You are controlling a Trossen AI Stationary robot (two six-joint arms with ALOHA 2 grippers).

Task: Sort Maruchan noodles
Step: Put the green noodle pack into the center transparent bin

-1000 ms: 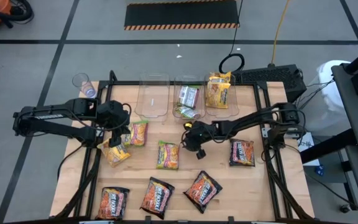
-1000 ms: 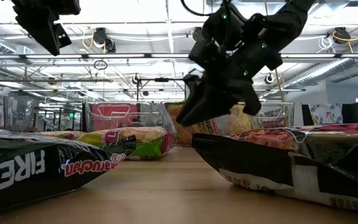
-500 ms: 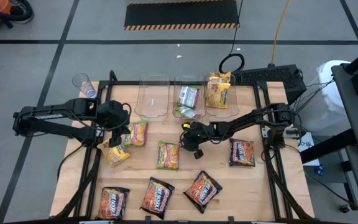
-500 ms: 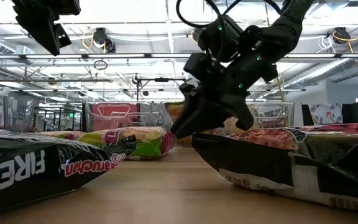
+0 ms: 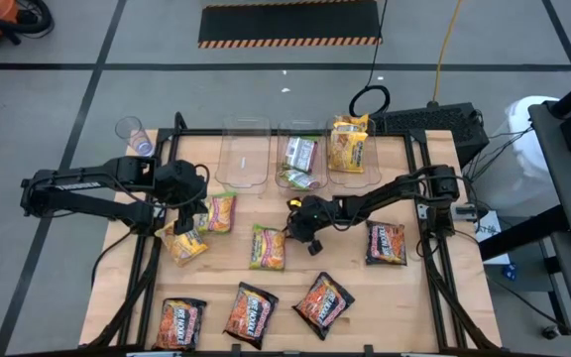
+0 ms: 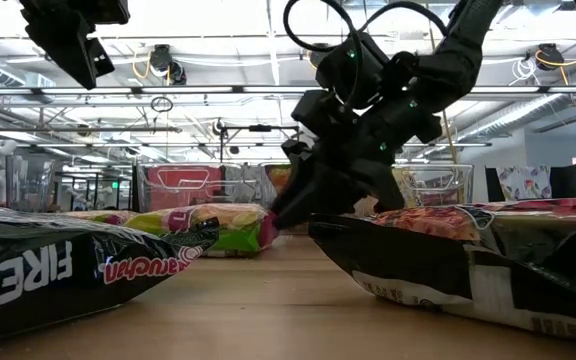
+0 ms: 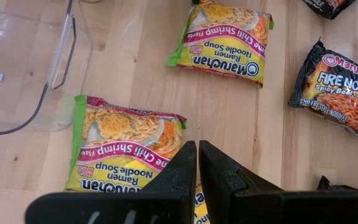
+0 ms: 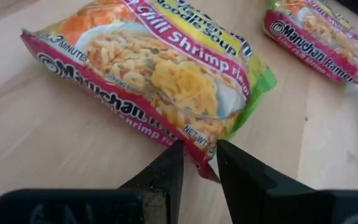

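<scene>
Two arms over wooden table [image 5: 404, 288]. Right gripper [image 5: 299, 224] stretched low to centre, fingers slightly parted astride corner of crinkly Chili Shrimp packet [image 8: 160, 74] at its 8 o'clock. Left gripper [image 5: 188, 220], fingers pressed together, above yellow packet [image 5: 182, 244]. Glossy black Fire Noodle packets [image 5: 250, 313] along 6 o'clock edge.

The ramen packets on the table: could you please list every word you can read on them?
"Maruchan", "Chili Shrimp", "3 MINUTES", "NET WT": green-edged packet in front of the right tool.
"Chili Shrimp Flavor", "Ramen Noodle Soup": green-edged packet beside the left tool.
"Maruchan", "FIRE NOODLE": black packet.
"FIRE", "Maruchan": near black packet, low view.
High view print: too small.
</scene>
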